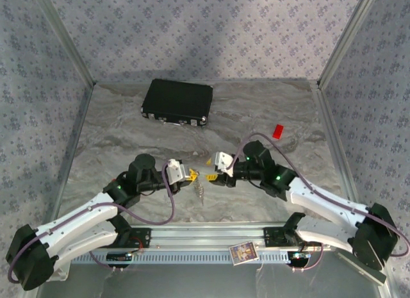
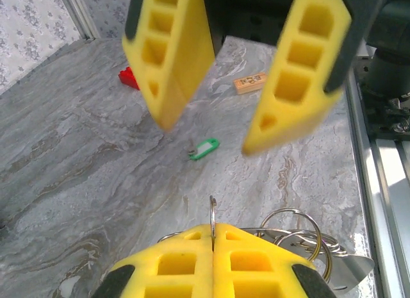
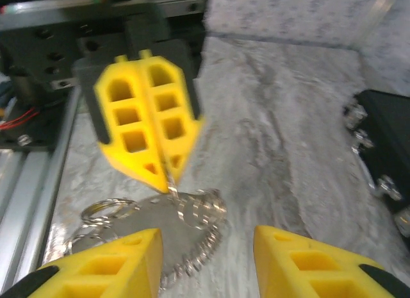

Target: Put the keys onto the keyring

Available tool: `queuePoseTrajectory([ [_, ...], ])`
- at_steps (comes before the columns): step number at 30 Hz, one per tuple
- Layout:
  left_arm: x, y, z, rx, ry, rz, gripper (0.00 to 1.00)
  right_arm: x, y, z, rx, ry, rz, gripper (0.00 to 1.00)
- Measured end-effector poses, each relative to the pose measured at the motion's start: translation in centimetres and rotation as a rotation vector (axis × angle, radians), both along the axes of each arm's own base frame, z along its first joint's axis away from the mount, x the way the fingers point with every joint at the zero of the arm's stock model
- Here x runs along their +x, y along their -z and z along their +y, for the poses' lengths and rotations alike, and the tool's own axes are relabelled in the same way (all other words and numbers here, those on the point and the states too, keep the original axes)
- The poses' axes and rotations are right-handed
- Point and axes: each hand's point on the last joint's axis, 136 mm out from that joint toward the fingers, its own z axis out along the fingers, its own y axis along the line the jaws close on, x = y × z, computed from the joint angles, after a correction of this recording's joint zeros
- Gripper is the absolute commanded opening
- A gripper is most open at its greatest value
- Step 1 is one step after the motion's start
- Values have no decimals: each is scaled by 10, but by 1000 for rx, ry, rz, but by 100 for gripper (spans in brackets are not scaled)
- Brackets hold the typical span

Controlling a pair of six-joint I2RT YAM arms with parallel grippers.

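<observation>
My left gripper [image 2: 213, 226] is shut on the keyring [image 2: 295, 224], pinching one thin silver ring edge-on between its yellow pads. Further rings and a flat metal piece hang beside it. In the top view the keyring [image 1: 200, 188] dangles just above the table between both grippers. My right gripper [image 3: 205, 237] faces the left one, open, its fingers stopping short of the hanging rings and chain [image 3: 198, 215]. A key with a green tag [image 2: 205, 148] lies flat on the table beyond the right gripper's fingers.
A black case [image 1: 177, 101] lies at the back of the table. A red block [image 1: 277, 131] sits at the right, behind my right arm. A small orange-brown tag [image 2: 250, 82] lies on the table. The metal rail [image 1: 205, 237] runs along the near edge.
</observation>
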Motion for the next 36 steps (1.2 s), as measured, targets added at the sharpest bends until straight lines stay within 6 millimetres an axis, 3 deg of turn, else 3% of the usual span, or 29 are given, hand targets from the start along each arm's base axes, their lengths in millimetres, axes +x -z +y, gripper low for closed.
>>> queuePoseTrajectory([
  [3, 2, 2, 1, 8, -12, 2, 0, 15, -5, -12, 14, 140, 36, 40],
  [5, 3, 3, 2, 12, -20, 6, 0, 27, 2, -22, 4, 258, 100, 38],
  [12, 10, 2, 3, 18, -63, 25, 0, 58, 56, -73, -120, 754, 423, 39],
  [25, 15, 3, 1, 17, -97, 70, 0, 68, 138, -147, -298, 1309, 779, 41],
  [30, 14, 3, 0, 16, -95, 69, 0, 75, 152, -151, -302, 1366, 842, 38],
  [36, 14, 3, 0, 20, -92, 70, 0, 91, 160, -135, -396, 1287, 823, 35],
])
